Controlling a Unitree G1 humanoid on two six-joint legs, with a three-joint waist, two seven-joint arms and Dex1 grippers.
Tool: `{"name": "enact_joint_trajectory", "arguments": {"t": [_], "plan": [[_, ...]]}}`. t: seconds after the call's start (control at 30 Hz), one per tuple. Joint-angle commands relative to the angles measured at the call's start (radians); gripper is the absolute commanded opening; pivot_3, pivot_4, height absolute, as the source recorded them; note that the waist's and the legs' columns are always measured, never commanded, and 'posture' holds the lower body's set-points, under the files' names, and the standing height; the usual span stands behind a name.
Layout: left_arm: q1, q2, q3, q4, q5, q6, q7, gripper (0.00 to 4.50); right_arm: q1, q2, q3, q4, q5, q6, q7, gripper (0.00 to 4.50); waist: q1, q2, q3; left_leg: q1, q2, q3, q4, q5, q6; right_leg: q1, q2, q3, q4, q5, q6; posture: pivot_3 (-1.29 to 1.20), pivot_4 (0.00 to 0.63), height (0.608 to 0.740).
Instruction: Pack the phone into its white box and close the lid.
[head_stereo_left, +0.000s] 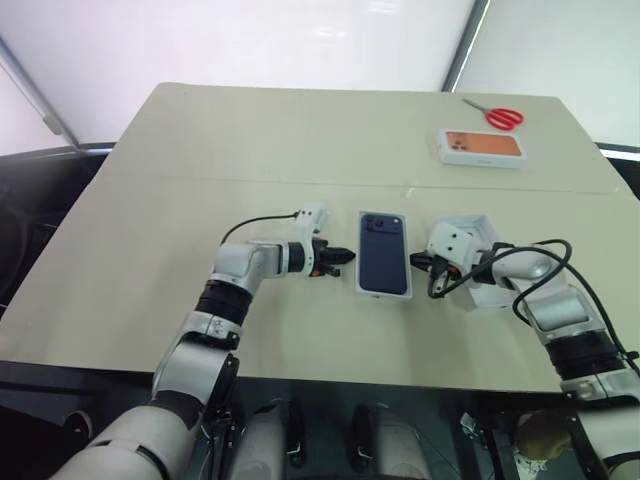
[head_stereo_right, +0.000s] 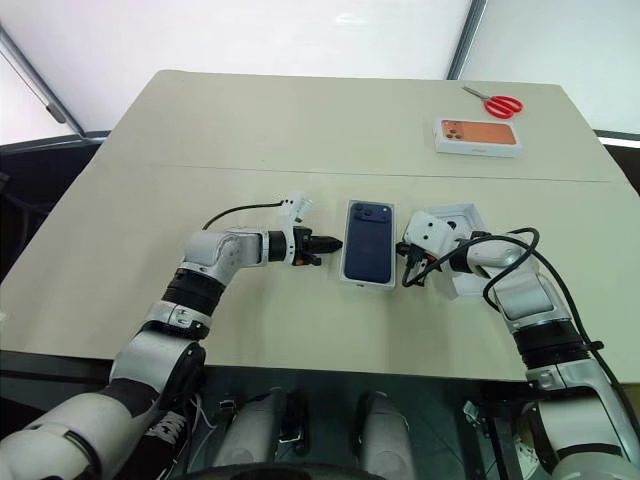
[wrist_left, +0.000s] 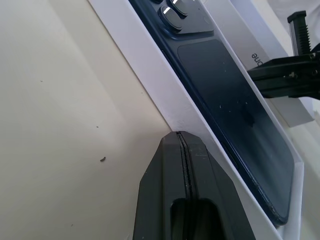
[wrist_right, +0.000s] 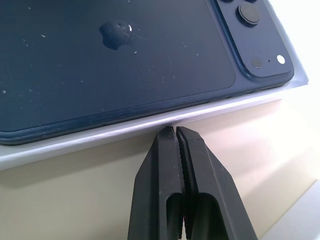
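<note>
Your two head cameras look forward and down over the table (head_stereo_left: 150, 200), taking in both arms from well back, and they share nearly the whole scene. Your left wrist camera sits low and close beside the white box (wrist_left: 150, 80), looking along its side. Your right wrist camera faces the opposite side, equally close; both see the phone (wrist_right: 115, 65).

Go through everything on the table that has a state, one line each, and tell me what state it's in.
phone: lying back-up inside the white box.
white box: open, no cover on it.
lid: off, lying on the table beside the box, under the right arm.
left gripper: shut, empty, tips at the box's wall.
right gripper: shut, empty, tips at the opposite wall.
orange-picture box: closed.
scissors: closed.
</note>
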Motion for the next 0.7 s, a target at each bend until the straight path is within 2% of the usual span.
{"name": "enact_joint_trajectory", "arguments": {"t": [0.03,0.13,0.27,0.4,0.7], "plan": [[-0.027,0.000,-0.015,0.005,0.017,-0.028,-0.033,0.00,0.000,-0.017,-0.017,-0.023,0.015,-0.003,0.019,0.08,0.000,0.000,0.000,0.000,0.000,0.000,0.000,0.000,0.000,0.000,0.000,0.000,0.000,0.000,0.000,0.00,0.150,0.738],[-0.033,0.033,0.004,0.011,0.023,-0.032,-0.050,0.00,-0.002,-0.025,-0.019,-0.035,0.009,0.003,0.023,0.08,-0.002,0.000,0.000,0.000,0.000,0.000,0.000,0.000,0.000,0.000,0.000,0.000,0.000,0.000,0.000,0.00,0.150,0.738],[0.004,0.097,0.023,-0.082,0.011,-0.037,-0.086,0.00,-0.052,-0.018,-0.048,-0.025,0.018,0.013,-0.004,0.08,-0.008,0.000,0.000,0.000,0.001,0.000,0.000,0.000,0.000,0.000,0.001,0.000,0.000,0.000,0.000,0.00,0.150,0.738],[0.024,0.131,0.071,-0.152,-0.021,-0.028,-0.080,0.00,-0.111,0.006,-0.023,0.066,-0.040,-0.023,-0.078,0.08,-0.022,0.000,0.001,0.000,0.001,0.000,0.000,0.000,0.000,0.000,0.001,0.000,0.000,0.000,0.000,0.00,0.150,0.738],[0.120,0.192,0.147,-0.364,-0.026,-0.193,-0.059,0.00,-0.209,0.022,0.018,0.267,-0.126,-0.087,-0.158,0.08,-0.028,0.001,0.001,0.001,0.001,0.001,0.000,0.001,0.000,0.000,0.002,0.000,0.001,0.000,0.000,0.00,0.150,0.738]]}}
